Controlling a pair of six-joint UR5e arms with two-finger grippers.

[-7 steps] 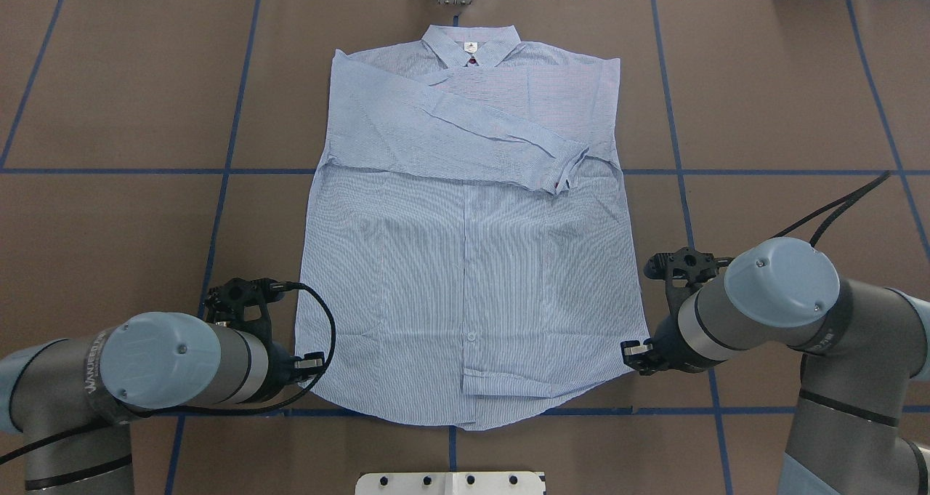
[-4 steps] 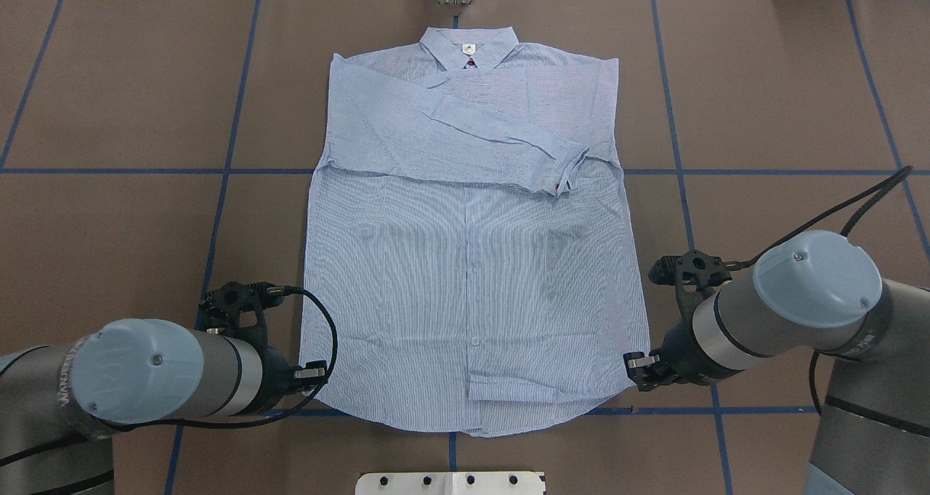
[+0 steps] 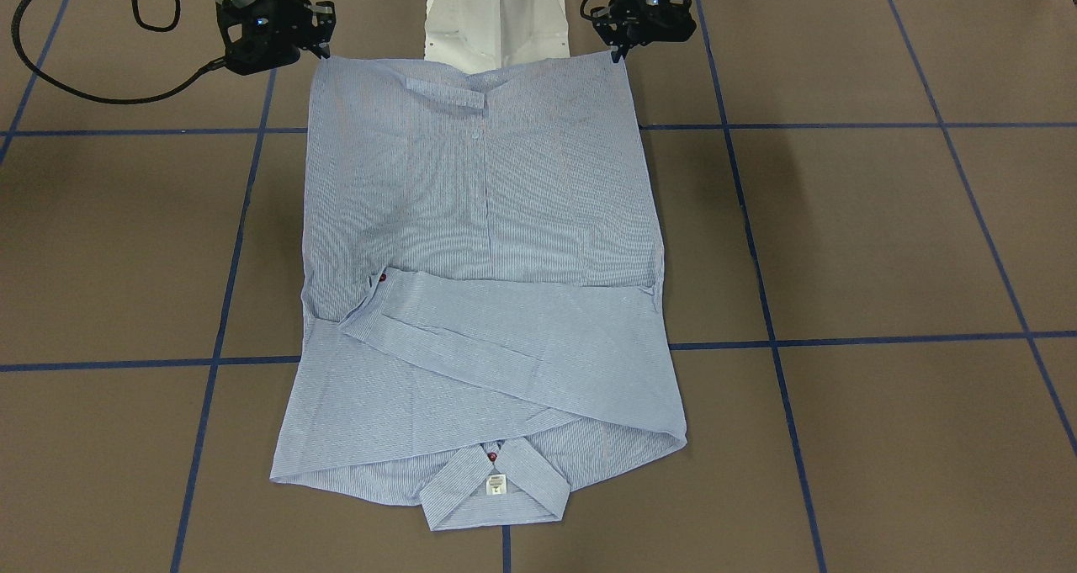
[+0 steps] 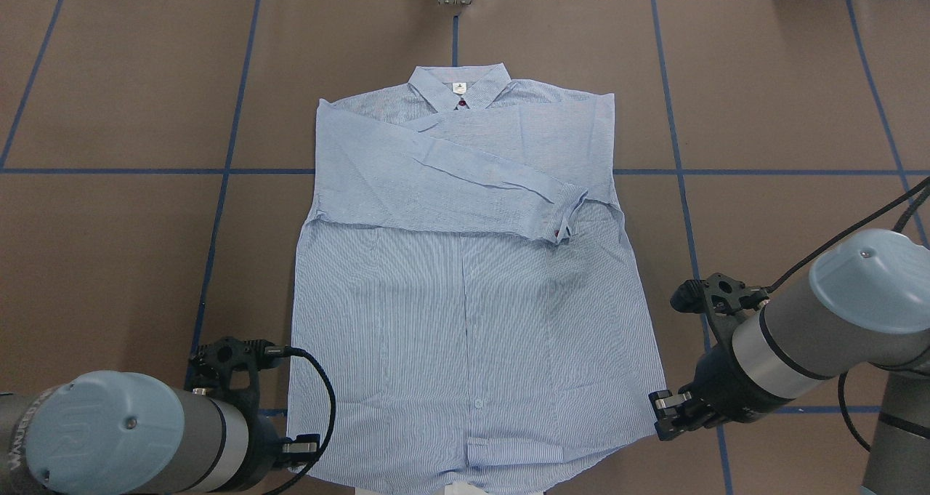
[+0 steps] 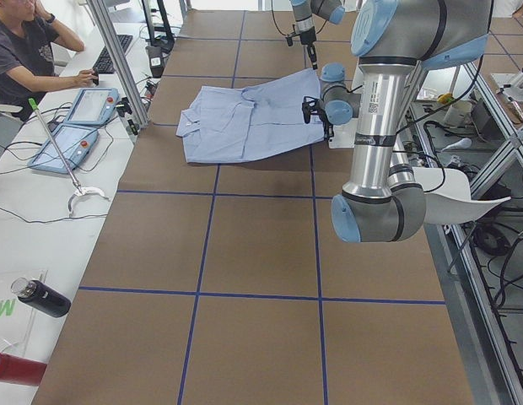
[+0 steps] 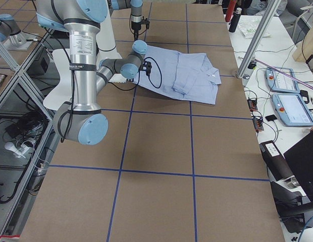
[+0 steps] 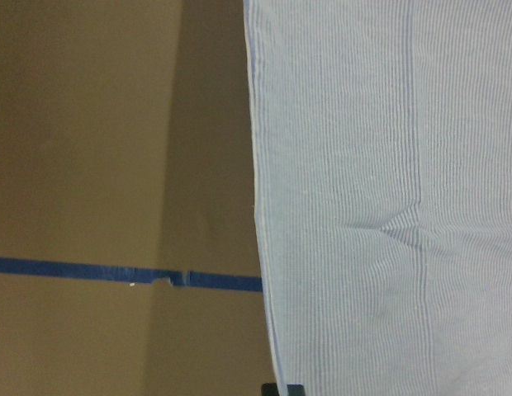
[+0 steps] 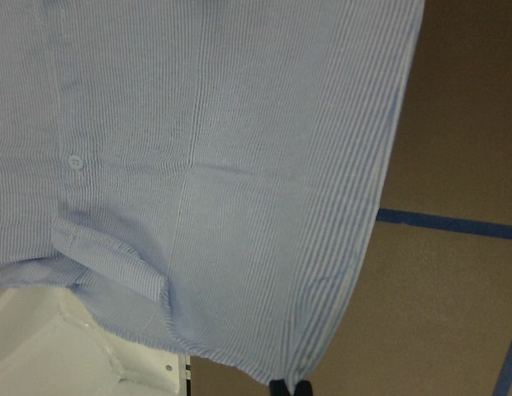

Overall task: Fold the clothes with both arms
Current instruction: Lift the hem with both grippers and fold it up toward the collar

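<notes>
The striped shirt [image 4: 465, 320] is front up, its collar end on the brown surface [image 4: 109, 226], away from the robot, its sleeves [image 4: 450, 182] folded across the chest, and its hem [image 3: 471, 76] end lifted over the white base [image 3: 492, 18]. The left gripper [image 4: 301, 448] has its fingers [image 7: 282, 390] clenched on one hem corner. The right gripper [image 4: 662, 411] pinches the other corner, each on its own side.

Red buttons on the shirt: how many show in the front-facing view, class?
2. One red button is on the folded sleeve's cuff; the other is at the collar opening. More may hide under the shirt's folds.
</notes>
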